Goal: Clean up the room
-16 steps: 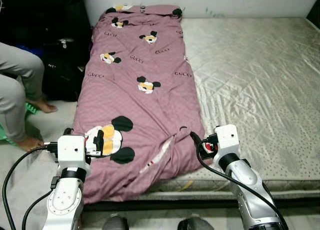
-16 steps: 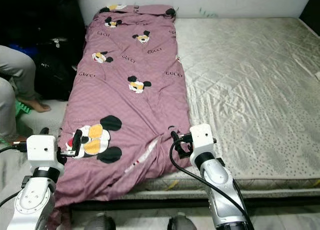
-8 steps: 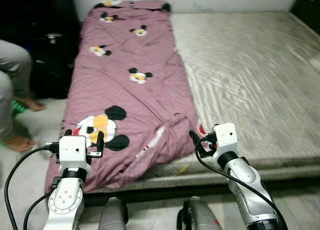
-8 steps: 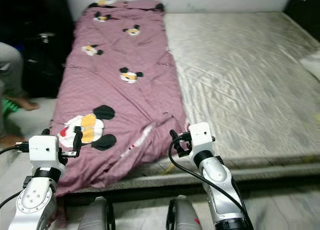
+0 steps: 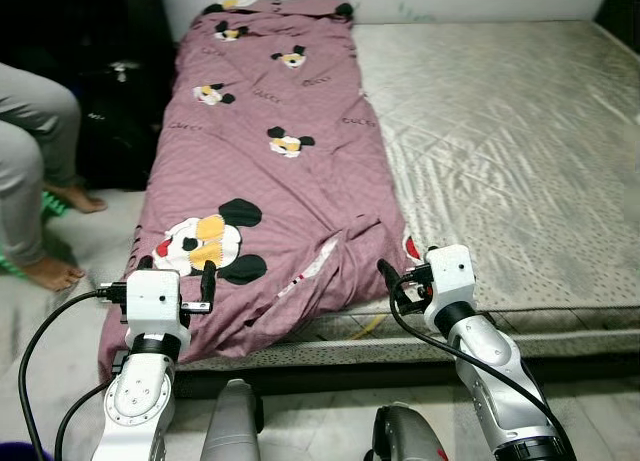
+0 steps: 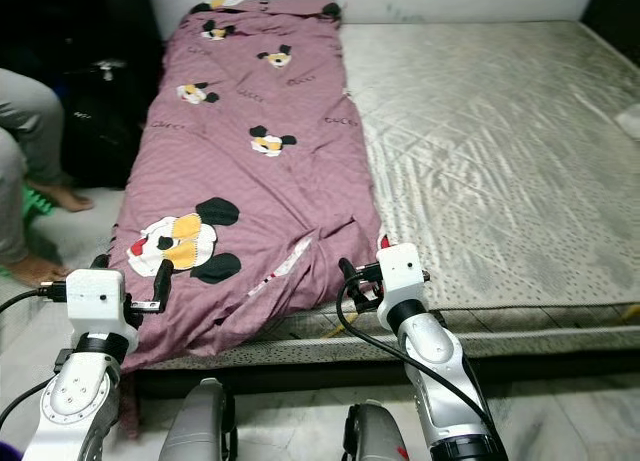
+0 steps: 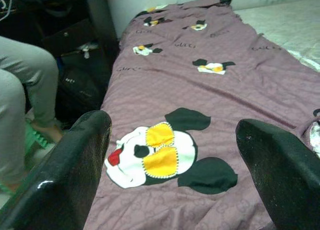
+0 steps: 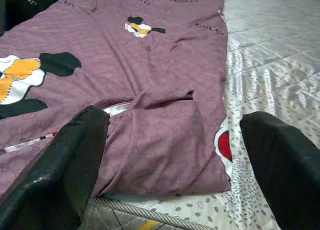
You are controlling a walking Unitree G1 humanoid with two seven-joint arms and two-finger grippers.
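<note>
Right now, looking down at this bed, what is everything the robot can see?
Blanket: one, mauve with cartoon mouse prints, laid lengthwise along the left side of the mattress, its near end hanging over the edge.
Mattress: one, pale silvery quilted, bare on its right side.
Bag: one, black, on the floor left of the bed.
Person: one, seated at the left, grey trousers, bare feet on the floor.
Green item: one, beside the person's feet; too hidden to name.
Left gripper: black fingers open, at the blanket's near left corner.
Right gripper: black fingers open, at the blanket's near right corner.
Robot's legs: two, grey, at the foot of the bed.
</note>
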